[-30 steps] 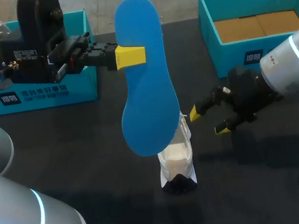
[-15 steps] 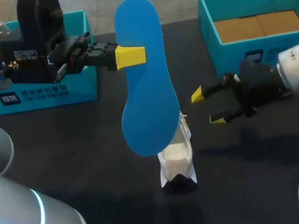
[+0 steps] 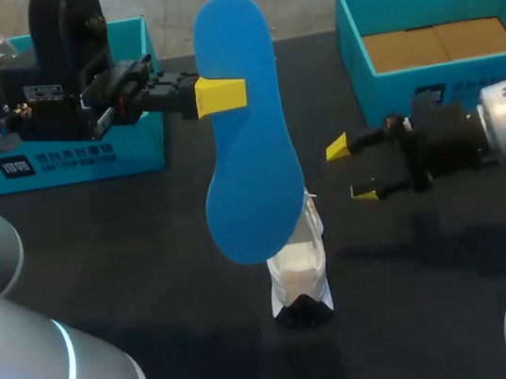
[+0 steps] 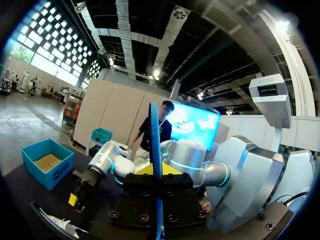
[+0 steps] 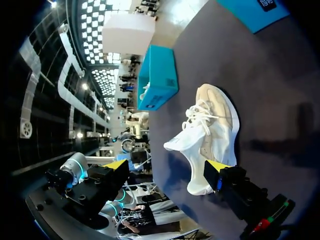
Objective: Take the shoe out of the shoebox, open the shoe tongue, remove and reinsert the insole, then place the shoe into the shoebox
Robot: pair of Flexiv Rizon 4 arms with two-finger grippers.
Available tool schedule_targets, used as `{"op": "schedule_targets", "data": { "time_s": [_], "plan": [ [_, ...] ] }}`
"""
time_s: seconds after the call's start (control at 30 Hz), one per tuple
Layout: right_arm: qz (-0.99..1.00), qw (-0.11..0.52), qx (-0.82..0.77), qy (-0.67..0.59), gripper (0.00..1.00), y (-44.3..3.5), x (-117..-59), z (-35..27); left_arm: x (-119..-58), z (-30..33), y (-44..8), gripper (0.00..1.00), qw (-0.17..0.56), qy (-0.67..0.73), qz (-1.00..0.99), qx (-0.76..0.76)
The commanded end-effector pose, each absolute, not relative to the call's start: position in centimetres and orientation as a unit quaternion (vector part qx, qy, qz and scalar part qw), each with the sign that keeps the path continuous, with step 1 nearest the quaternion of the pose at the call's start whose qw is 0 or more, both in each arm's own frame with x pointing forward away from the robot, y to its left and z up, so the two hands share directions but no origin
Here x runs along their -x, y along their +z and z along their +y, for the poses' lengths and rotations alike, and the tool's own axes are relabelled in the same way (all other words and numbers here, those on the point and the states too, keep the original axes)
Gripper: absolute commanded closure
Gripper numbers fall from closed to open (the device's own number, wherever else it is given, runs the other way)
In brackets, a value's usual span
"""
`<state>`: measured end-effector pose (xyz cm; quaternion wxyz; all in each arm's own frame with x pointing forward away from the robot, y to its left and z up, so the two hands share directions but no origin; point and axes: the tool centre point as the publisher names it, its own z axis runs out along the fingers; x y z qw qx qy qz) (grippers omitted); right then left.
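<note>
Dark bench (image 3: 150, 262), two boxes along its far side: an open teal cardboard shoebox (image 3: 380, 85) with a brown floor on the right, and a second teal box (image 3: 78, 163) on the left, partly behind the left arm. Long blue foam insole (image 3: 245, 133) held upright over mid-bench, its lower end above the white lace-up shoe (image 3: 300, 278); whether the two touch cannot be told. Shoe stands on the bench between the boxes, outside both, laces loose. Left claw (image 3: 220, 93) closed on the insole's upper half, yellow tips pinching it from either face; its wrist view shows the insole edge-on between them. Right claw (image 3: 350, 170) spread wide, holding nothing, hovering just right of the shoe. Reading of progress: shoe is out, insole is out, tongue presumably opened. Left to do: slide the insole back in, then set the shoe into the shoebox.
</note>
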<state>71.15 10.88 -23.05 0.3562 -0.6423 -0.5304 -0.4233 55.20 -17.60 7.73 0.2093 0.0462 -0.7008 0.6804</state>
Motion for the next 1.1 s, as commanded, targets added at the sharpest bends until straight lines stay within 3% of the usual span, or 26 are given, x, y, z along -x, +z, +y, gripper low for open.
{"op": "schedule_targets", "data": {
  "time_s": [0.03, 1.1],
  "plan": [
    [-0.527, 0.361, 0.638, -0.429, 0.00, -22.7, -71.3, 11.0, -55.4, -17.8, 7.8, 1.00, 0.210, 0.679, -0.702, -0.045],
    [-0.508, 0.410, 0.611, -0.448, 0.00, -20.6, -71.8, 11.1, -55.4, -17.8, 7.8, 1.00, 0.210, 0.679, -0.702, -0.045]
  ]
}}
